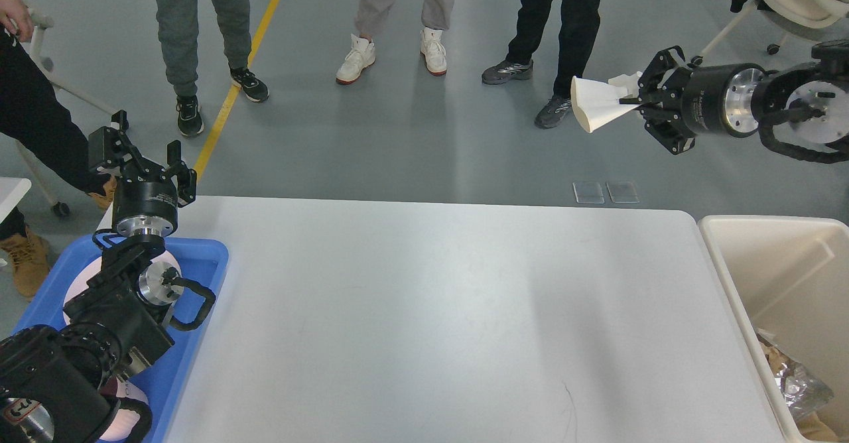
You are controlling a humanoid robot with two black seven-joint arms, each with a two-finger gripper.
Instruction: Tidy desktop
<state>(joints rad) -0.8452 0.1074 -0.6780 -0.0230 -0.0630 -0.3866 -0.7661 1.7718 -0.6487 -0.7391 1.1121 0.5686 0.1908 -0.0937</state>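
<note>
left gripper (pixel 142 153): raised at nine o'clock, fingers spread apart
right gripper (pixel 647 101): high at two o'clock, pointing left, fingers clamped

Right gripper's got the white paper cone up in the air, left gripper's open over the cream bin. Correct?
Not quite. The right gripper does hold the paper cone in the air, but the open left gripper is above the blue tray, not the cream bin, which sits at the desktop's opposite end. The head view shows it.

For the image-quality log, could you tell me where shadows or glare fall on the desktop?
Head view: soft grey shadow bands cross the desktop at centre-right; no hard glare, focus sharp throughout; the right gripper, raised clear of it, holds a white paper cone.
</note>
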